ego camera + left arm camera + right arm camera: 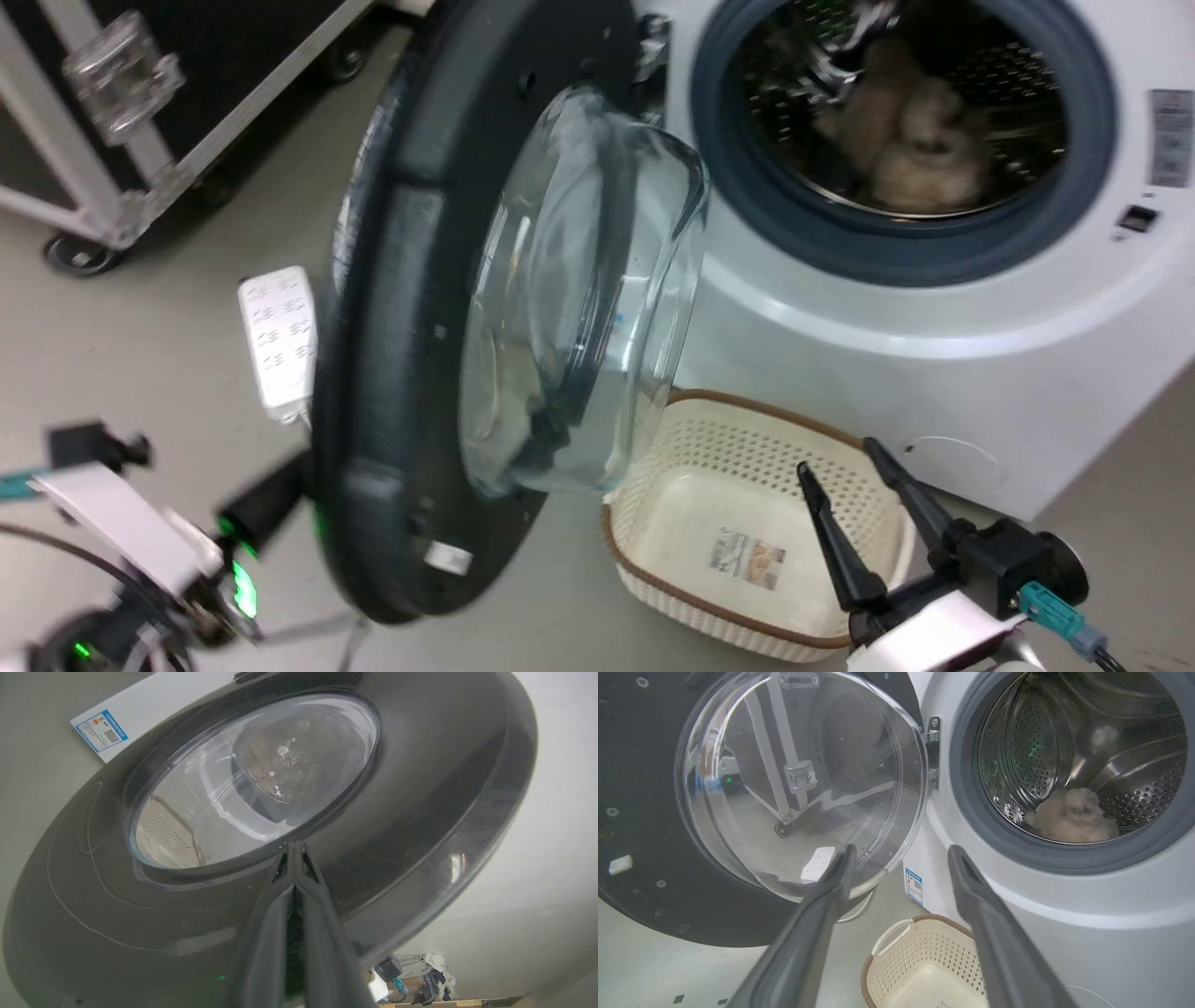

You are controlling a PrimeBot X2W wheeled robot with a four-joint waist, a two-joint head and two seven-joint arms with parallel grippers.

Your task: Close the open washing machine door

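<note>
From the head view, the washing machine door [392, 373] is hanging wide open, standing out from the washing machine [934, 373] with its glass bowl [579, 308] bulging toward the drum side. A cream basket [653, 583] is sitting on the floor just beside the door's lower edge, under the bowl. The right gripper [836, 455] is hovering over the basket's near side with its fingers spread and nothing between them.

In the left wrist view, the left gripper [293, 851] is pointing its fingers, pressed flat together with nothing held, at the door's dark outer face. The tips seem to be meeting it just below the window rim.

In the right wrist view, the empty right fingers are aiming into the gap between the bowl and the grey gasket [971, 826]. The hinge [934, 751] is showing between them, and something pale and fluffy [1071, 816] is lying in the drum.

To my eye, the left arm is doing the pushing. It would do well to press steadily, following the door's arc, and farther from the hinge if it can. I cannot tell whether the bowl will be clearing the basket, so that is worth watching. The right gripper should be getting out of the gap first. A firm last push should seat the latch.
</note>
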